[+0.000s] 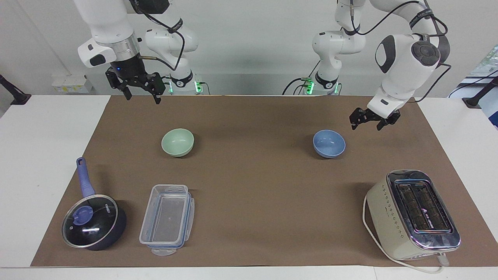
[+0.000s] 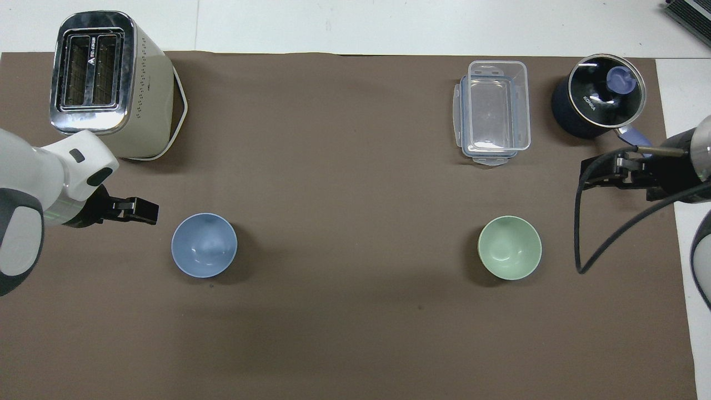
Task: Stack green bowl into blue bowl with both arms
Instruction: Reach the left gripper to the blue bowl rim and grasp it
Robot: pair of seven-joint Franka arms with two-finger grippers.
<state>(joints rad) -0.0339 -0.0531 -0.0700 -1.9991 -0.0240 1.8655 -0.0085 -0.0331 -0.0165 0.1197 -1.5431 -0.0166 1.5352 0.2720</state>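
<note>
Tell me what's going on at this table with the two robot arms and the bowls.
Nothing is held yet. The green bowl and the blue bowl sit apart on the brown mat, not stacked. The left gripper, open, is up in the air beside the blue bowl, toward the left arm's end of the table. The right gripper, also open, hangs high toward the right arm's end of the table, near the green bowl.

the small round pale green bowl (image 1: 177, 142) sits toward the right arm's end of the brown paper mat (image 1: 253, 186), the small round periwinkle-blue bowl (image 1: 329, 143) toward the left arm's end, well apart.
</note>
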